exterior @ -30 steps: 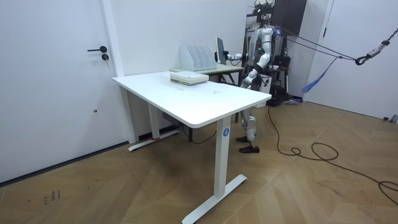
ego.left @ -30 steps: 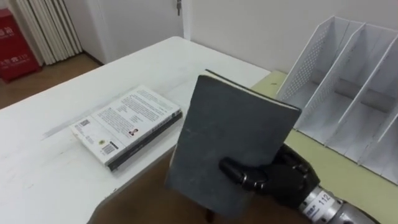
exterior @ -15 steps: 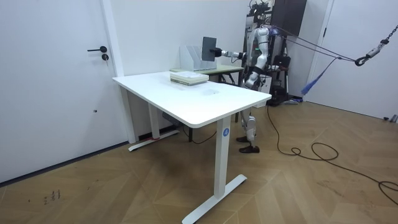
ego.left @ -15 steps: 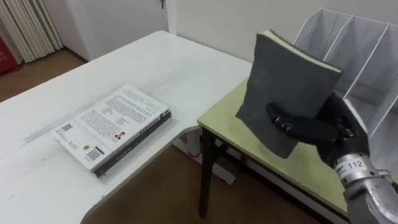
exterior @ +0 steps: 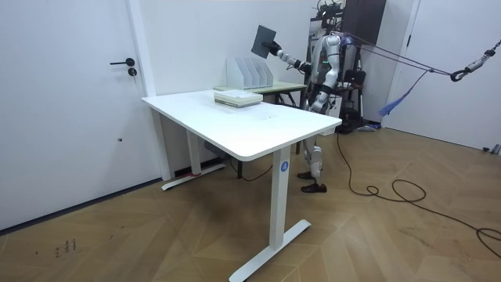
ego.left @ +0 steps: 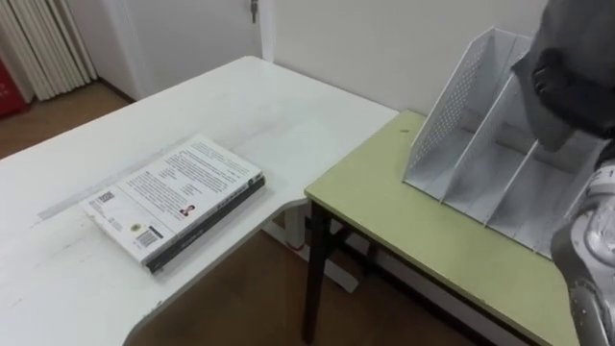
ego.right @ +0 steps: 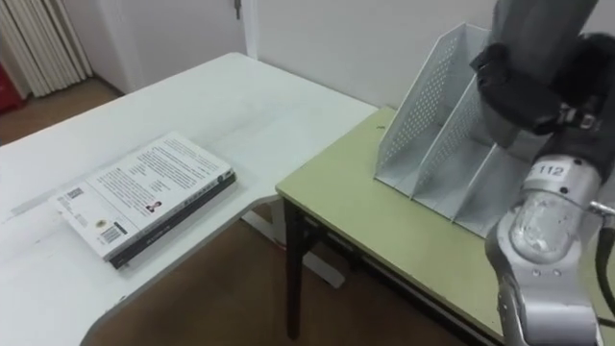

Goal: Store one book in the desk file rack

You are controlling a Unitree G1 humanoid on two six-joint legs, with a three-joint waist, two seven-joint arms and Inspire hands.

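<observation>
Book (ego.right: 543, 24) hangs high over the file rack (ego.right: 423, 115) at the green desk's (ego.right: 384, 226) back edge, your right hand (ego.right: 533, 91) curled round its lower end, probably to clear the dividers before lowering.

our right hand (ego.right: 534, 88) grips the grey book (ego.right: 540, 21) above the white file rack (ego.right: 424, 113) at the green desk's (ego.right: 370, 219) far edge; two stacked books (ego.right: 144, 197) lie on the white table (ego.right: 240, 106).

We are seeing a black right hand (ego.right: 567, 82) on a rounded silver forearm, a white tag marking its wrist.
</observation>
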